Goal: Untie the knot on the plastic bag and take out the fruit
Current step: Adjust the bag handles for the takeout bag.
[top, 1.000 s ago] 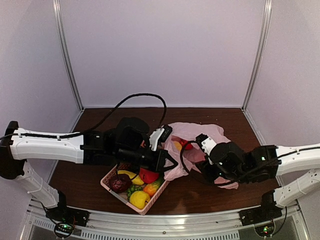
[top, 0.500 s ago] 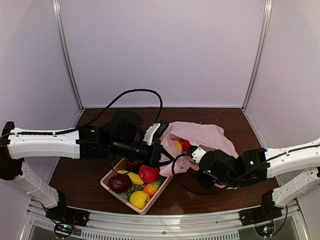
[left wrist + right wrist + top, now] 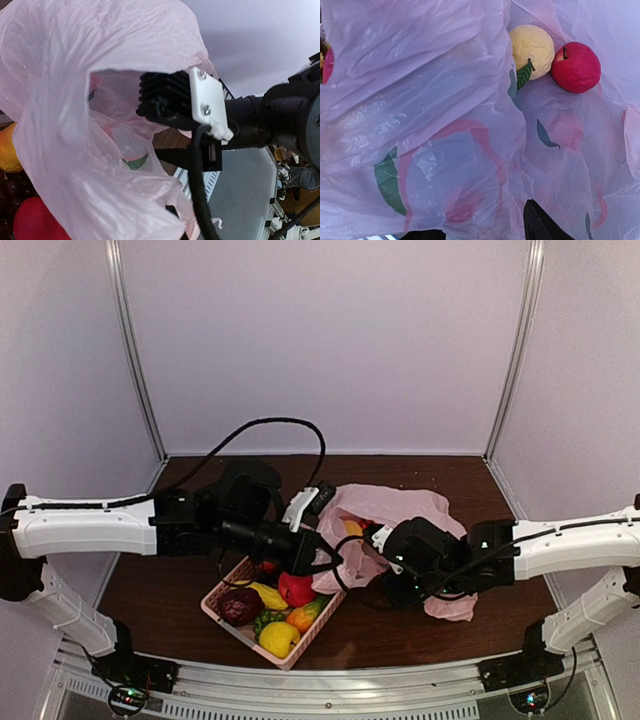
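Note:
The pink plastic bag point(image 3: 400, 508) lies open at mid-table; no knot shows. Inside its mouth sit a pale yellow fruit point(image 3: 352, 529) with a leaf and a red apple point(image 3: 373, 531). Both also show in the right wrist view, the yellow one point(image 3: 532, 46) next to the apple point(image 3: 575, 67). My left gripper point(image 3: 328, 558) is shut on the bag's near-left edge and holds the film point(image 3: 75, 150) up; its fingers are mostly wrapped. My right gripper point(image 3: 380, 540) is open at the bag mouth, its fingertips point(image 3: 540, 226) wide apart under the draped film point(image 3: 445, 125).
The pink latticed basket point(image 3: 213, 602) stands at front centre holding a red apple point(image 3: 296, 588), a yellow lemon point(image 3: 279, 638), an orange point(image 3: 303, 618), a green fruit and a dark maroon fruit point(image 3: 240, 606). A black cable point(image 3: 270, 428) loops behind the left arm.
My right arm has lowered its gripper at the bag mouth. My left gripper has hardly moved with the bag's edge.

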Available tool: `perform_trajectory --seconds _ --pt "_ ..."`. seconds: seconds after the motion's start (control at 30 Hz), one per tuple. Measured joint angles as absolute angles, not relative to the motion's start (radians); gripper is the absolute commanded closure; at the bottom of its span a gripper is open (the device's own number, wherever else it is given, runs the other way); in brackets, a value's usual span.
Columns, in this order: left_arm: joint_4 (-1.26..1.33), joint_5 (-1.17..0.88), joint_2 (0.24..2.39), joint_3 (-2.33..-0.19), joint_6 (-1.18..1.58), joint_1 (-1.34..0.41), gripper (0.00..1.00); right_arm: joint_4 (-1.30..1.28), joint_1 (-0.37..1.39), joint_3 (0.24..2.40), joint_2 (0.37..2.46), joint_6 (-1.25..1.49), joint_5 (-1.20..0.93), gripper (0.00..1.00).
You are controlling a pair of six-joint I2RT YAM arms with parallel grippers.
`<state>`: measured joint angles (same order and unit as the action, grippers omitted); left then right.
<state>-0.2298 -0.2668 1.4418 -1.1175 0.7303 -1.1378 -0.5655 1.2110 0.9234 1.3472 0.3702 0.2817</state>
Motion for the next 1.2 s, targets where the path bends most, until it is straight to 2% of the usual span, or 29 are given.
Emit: perform_trajectory --seconds 0.3,0.5,0.87,1.2 --pt "-0.292 -0.269 1.441 -1.084 0.653 -1.128 1.0 -0.552 1.027 0.927 1.239 0.403 0.189 0.44" --pt "-0.294 -0.283 1.446 -1.085 0.625 -1.126 1.0 -0.488 0.979 0.928 1.265 0.434 0.182 0.41" --pt "-0.346 -0.279 1.496 -1.11 0.58 -1.126 1.0 -0.318 0.944 0.948 1.328 0.523 0.103 0.16" --pt "-0.35 -0.257 1.502 -1.124 0.573 -1.126 1.0 -0.283 0.898 0.972 1.311 0.537 0.057 0.09"
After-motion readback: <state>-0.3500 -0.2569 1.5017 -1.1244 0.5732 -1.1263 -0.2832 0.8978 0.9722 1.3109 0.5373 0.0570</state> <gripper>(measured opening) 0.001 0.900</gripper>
